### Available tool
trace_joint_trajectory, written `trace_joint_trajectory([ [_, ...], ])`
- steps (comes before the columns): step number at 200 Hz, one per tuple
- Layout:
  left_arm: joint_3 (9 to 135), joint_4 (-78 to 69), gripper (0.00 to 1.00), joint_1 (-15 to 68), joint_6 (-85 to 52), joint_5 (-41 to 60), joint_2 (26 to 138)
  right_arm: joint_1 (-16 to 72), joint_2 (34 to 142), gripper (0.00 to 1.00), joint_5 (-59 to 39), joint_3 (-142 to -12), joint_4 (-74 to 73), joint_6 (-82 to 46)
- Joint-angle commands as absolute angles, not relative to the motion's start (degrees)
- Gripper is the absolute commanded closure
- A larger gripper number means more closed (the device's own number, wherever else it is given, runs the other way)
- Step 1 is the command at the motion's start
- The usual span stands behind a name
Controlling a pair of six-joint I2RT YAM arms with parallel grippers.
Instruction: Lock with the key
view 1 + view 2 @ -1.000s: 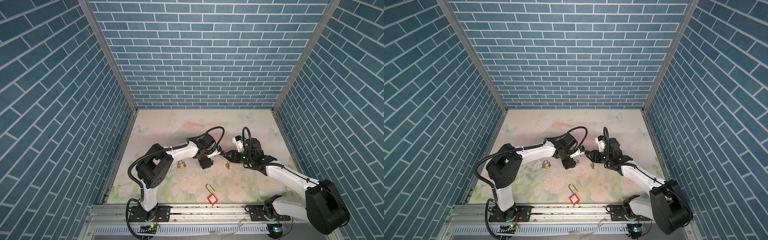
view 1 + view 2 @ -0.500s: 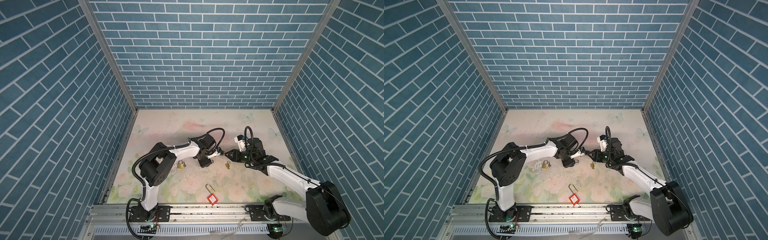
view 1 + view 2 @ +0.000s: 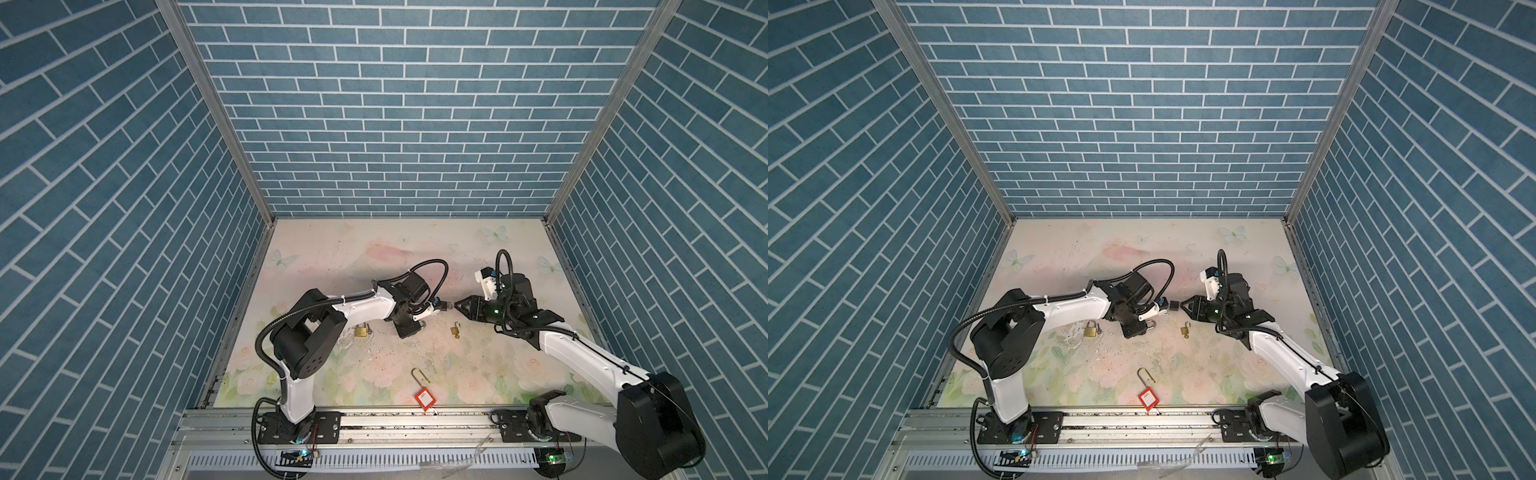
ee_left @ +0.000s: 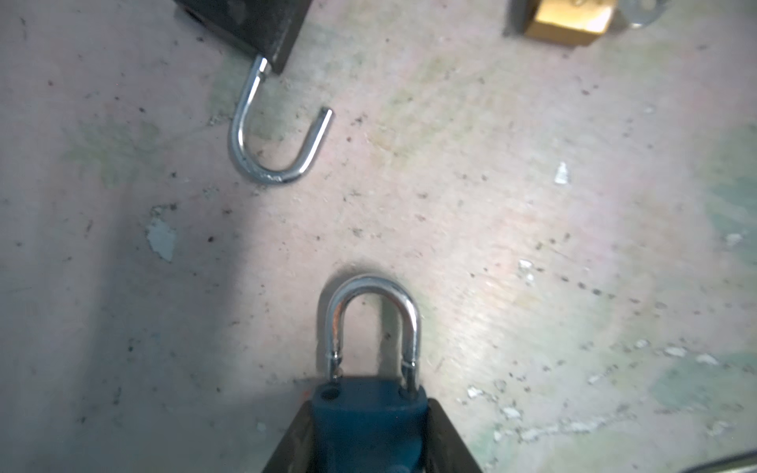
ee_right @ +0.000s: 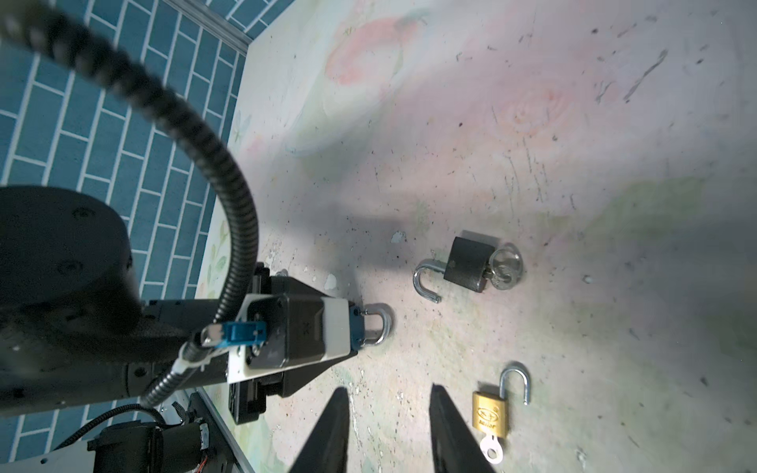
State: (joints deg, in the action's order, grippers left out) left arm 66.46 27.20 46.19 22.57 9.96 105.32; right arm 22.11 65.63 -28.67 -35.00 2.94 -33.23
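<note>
while left hand [image 4: 368, 407] grips blue padlock [image 4: 366, 434] | brass padlock [image 5: 490, 413] label (blurred) unreadable

4 padlocks lie on the table [image 3: 374, 257]: left padlock [image 3: 360, 331], centre padlock [image 5: 467, 264] and right padlock [image 3: 454, 331] in a row across the middle, front padlock [image 3: 424, 400] near the front edge. The held padlock [image 4: 368, 422] sits in the left gripper [image 4: 367, 403], between left and centre.

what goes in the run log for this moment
left gripper: shut on blue padlock | right gripper: open, empty | black padlock: shackle open
</note>
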Motion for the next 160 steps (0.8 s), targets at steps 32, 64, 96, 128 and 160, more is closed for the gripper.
trace_joint_trajectory([
  [32, 56.0, 4.7, 1.00, 49.4, 28.3, 13.6, 85.9, 19.3, 60.0, 0.64, -35.0, -37.5, 5.2, -35.3],
  [64, 50.7, -0.8, 1.00, 50.2, 33.8, 11.9, 79.4, 19.2, 59.8, 0.63, -47.2, -38.1, 4.5, -35.6],
  [96, 46.5, -3.3, 1.00, 51.4, 41.0, 9.6, 75.8, 20.3, 58.0, 0.60, -51.0, -38.2, 4.7, -35.7],
  [128, 45.9, -4.4, 1.00, 51.5, 41.6, 9.4, 74.5, 23.9, 58.2, 0.56, -50.1, -39.3, 7.1, -34.1],
  [160, 46.8, -3.5, 1.00, 52.0, 41.6, 11.0, 73.9, 27.7, 61.1, 0.54, -46.7, -39.8, 8.4, -32.8],
])
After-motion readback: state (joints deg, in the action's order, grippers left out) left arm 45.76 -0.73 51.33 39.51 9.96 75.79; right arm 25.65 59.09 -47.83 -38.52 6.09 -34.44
